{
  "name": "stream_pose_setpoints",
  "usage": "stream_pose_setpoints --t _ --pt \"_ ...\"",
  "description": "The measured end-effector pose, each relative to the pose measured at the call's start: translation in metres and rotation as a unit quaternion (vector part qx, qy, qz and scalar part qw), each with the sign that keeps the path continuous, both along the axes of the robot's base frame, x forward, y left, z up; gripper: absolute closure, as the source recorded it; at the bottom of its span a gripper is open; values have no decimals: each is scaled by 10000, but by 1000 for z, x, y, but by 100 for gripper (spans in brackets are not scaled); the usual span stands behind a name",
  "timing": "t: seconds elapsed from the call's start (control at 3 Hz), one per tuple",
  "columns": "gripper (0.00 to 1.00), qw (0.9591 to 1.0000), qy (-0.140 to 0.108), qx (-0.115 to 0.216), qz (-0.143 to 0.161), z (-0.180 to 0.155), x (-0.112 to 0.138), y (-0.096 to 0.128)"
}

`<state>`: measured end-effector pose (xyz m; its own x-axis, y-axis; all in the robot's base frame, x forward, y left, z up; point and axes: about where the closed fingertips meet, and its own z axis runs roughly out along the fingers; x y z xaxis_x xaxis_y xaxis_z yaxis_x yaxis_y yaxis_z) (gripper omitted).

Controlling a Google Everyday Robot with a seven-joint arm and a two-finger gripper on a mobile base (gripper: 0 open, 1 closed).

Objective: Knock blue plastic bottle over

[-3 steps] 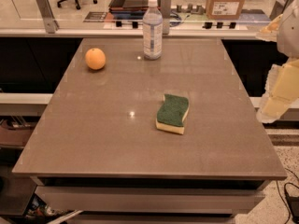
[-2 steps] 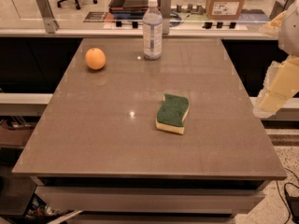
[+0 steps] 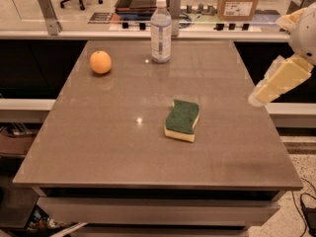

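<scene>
The table is a broad, square-cornered slab with a smooth grey-brown top, faintly streaked and glossy enough to carry small glints of light. Off its right edge, toward the far corner, hangs the arm in blocky cream and white shells; its lower end, the gripper, sits just over that edge above the surface, and I cannot tell whether it is open or closed. The bottle stands upright at the middle of the far edge, made of clear bluish plastic with a white cap and a pale label. Well apart from it, a little right of the table's centre, lies the sponge with its coarse green pad over yellow foam and its wavy outline. The orange is round and dimpled and rests near the far left corner. Beyond the far edge runs a pale ledge with a cardboard box behind it.
</scene>
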<state>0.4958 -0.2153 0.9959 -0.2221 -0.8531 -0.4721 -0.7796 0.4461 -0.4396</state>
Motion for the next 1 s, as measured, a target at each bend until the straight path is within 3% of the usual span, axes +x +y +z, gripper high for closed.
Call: stream_pose_setpoints --t 0.33,0.67,1.0 --pt "0 9969 -454 640 -10 -2 34 2" --pt "0 9873 -836 1350 58 -11 73 5" --pt "0 9754 -1027 1945 119 -14 109 10"
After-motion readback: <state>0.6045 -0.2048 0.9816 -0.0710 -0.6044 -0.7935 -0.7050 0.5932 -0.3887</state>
